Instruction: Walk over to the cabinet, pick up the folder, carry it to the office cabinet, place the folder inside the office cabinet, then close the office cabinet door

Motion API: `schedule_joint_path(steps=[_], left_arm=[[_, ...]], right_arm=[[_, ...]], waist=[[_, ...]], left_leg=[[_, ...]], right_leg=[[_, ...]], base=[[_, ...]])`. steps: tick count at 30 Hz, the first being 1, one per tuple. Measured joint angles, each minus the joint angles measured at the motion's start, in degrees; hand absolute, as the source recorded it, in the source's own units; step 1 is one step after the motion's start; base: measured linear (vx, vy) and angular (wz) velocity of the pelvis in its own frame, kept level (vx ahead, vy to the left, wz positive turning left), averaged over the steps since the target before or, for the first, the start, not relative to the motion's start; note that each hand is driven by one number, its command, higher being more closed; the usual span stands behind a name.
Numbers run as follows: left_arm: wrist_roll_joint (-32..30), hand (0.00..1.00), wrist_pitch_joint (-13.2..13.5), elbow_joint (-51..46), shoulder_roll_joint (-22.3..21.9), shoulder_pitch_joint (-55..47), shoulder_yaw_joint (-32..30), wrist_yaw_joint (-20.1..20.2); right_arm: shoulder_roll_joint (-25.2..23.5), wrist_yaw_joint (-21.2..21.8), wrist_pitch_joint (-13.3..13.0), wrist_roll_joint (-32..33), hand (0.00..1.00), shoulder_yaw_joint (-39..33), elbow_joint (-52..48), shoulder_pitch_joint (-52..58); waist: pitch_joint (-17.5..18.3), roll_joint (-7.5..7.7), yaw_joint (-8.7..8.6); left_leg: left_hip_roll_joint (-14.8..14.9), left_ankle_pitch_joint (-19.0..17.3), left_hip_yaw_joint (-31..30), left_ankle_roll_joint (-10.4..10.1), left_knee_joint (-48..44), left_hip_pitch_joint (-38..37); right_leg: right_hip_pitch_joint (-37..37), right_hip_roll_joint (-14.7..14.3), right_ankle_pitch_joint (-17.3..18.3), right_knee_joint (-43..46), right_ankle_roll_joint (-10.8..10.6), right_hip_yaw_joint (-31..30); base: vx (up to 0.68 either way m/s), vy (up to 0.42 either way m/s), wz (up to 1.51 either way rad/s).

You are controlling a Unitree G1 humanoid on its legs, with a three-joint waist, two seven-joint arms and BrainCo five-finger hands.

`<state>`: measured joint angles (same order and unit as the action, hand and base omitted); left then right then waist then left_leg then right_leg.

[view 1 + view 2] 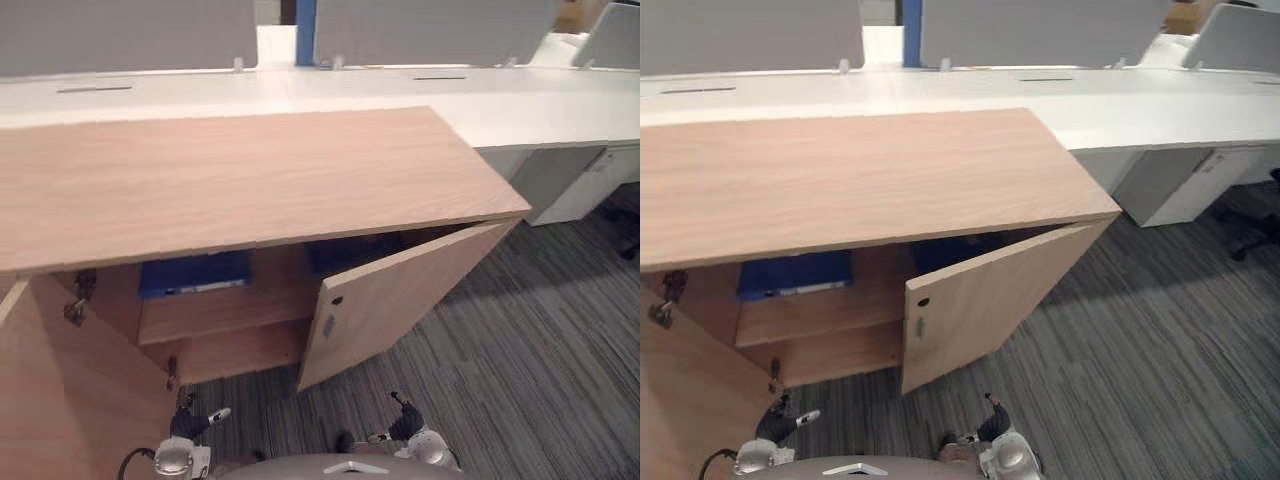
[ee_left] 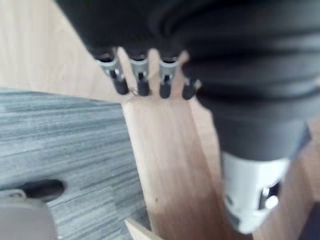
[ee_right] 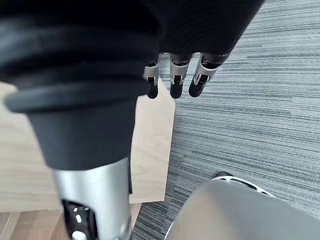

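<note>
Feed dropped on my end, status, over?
Left hand, right hand open, empty. Folder on shelf inside cabinet. Right door half open, left door wide.

Both arms hang low in front: left hand [image 1: 190, 423] and right hand [image 1: 407, 421] hold nothing, fingers [image 2: 142, 84] loosely straight, pointing downward.
</note>
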<state>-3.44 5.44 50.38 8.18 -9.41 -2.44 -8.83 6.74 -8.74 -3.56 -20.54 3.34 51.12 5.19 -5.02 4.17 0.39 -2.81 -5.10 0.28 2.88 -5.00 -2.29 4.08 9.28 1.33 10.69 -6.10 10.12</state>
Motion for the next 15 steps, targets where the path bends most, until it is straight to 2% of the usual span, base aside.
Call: schedule_joint_path(steps=[2,3,4,6,8,9,10,11,12,13,15], left_arm=[[0.2,0.0,0.0,0.0,-0.2,0.2,0.0,-0.6],[0.7,0.0,-0.1,-0.2,-0.2,0.9,0.0,-0.9],[1.1,0.0,-0.1,-0.2,-0.5,1.0,-0.1,-1.0],[1.7,0.0,-0.1,-0.4,-0.9,1.4,-0.5,-1.2],[2.1,0.0,-0.4,-0.3,-1.7,2.5,-0.5,-1.2],[2.1,0.0,-0.4,-0.3,-1.9,3.0,-0.3,-1.2],[2.1,0.0,-0.4,-0.3,-2.7,3.5,0.2,-1.2],[2.1,0.0,-0.4,-0.3,-3.4,4.0,0.3,-1.2],[2.1,0.0,-0.4,-0.3,-3.8,4.0,0.2,-1.2],[2.1,0.0,-0.4,-0.3,-3.9,4.1,0.1,-1.3],[2.1,0.0,-0.4,-0.4,-5.0,3.6,0.2,-1.1]], right_arm=[[0.0,-0.1,0.0,0.1,0.0,0.0,0.9,-0.1],[-0.2,0.0,0.1,0.5,0.0,0.0,1.9,0.0],[-0.1,-0.1,0.1,0.6,0.0,0.0,2.2,0.0],[0.0,-0.1,0.1,1.2,0.0,-0.1,2.2,-0.4],[0.1,-0.1,0.1,2.1,0.0,-0.9,2.2,-0.9],[0.2,-0.1,0.1,2.5,0.0,-1.5,2.3,-1.0],[0.6,-0.2,0.1,3.1,0.0,-2.2,3.0,-1.6],[0.9,-0.3,0.2,3.4,0.0,-3.2,3.5,-2.0],[0.7,-0.5,0.5,3.5,0.0,-4.3,3.7,-2.3],[0.4,-0.5,0.5,3.7,0.0,-4.4,3.7,-2.5],[0.7,-0.6,1.1,4.6,0.0,-6.0,3.4,-2.5]], waist=[[0.1,0.25,-0.08],[0.4,0.97,0.08],[0.4,0.87,0.55],[0.4,0.42,1.49],[-0.5,-0.78,0.9],[-0.8,-0.72,0.92],[-2.0,-1.73,0.95],[-2.7,-2.65,1.13],[-2.8,-2.63,1.31],[-3.0,-1.9,1.35],[-2.9,-3.46,0.68]], left_leg=[[0.1,0.6,-2.8,-0.7,0.1,1.2],[-0.5,1.4,-5.4,-1.4,0.2,2.5],[-0.3,1.6,-6.1,-1.6,0.2,3.0],[0.4,2.7,-8.7,-2.5,0.4,5.0],[0.8,5.9,-13.4,-3.6,2.7,7.2],[0.8,6.7,-14.6,-4.0,3.4,7.3],[1.2,7.6,-15.4,-4.8,4.7,7.3],[2.3,7.0,-13.4,-4.3,5.5,7.4],[3.1,4.5,-9.3,-3.5,6.2,7.6],[3.3,3.8,-5.9,-3.2,4.1,8.5],[4.7,2.4,4.7,-3.1,-10.1,12.0]], right_leg=[[0.0,-0.3,0.9,0.8,0.5,-2.5],[-0.3,-0.4,1.8,-0.1,-0.5,-4.8],[-0.4,-0.7,1.8,-0.6,-0.4,-4.3],[-0.4,-1.7,1.1,-2.6,0.3,-2.5],[-0.5,-2.7,0.9,-4.3,1.6,1.4],[-0.8,-2.8,1.0,-4.4,1.9,2.4],[-1.6,-2.8,1.2,-4.4,2.3,5.0],[-2.2,-3.0,1.2,-4.4,2.4,6.6],[-2.1,-2.2,1.1,-5.1,3.2,8.1],[-1.8,-1.2,1.0,-5.5,3.5,9.2],[-1.9,0.1,2.2,-2.7,3.1,12.7]], base=[[0.0,0.018,0.96],[0.01,0.044,0.92],[-0.01,-0.005,0.89],[-0.03,-0.076,0.58],[-0.04,-0.082,1.04],[-0.04,-0.075,1.15],[-0.07,-0.071,0.94],[-0.11,-0.07,0.96],[-0.11,-0.027,0.64],[-0.07,0.018,0.68],[-0.01,0.033,0.72]])
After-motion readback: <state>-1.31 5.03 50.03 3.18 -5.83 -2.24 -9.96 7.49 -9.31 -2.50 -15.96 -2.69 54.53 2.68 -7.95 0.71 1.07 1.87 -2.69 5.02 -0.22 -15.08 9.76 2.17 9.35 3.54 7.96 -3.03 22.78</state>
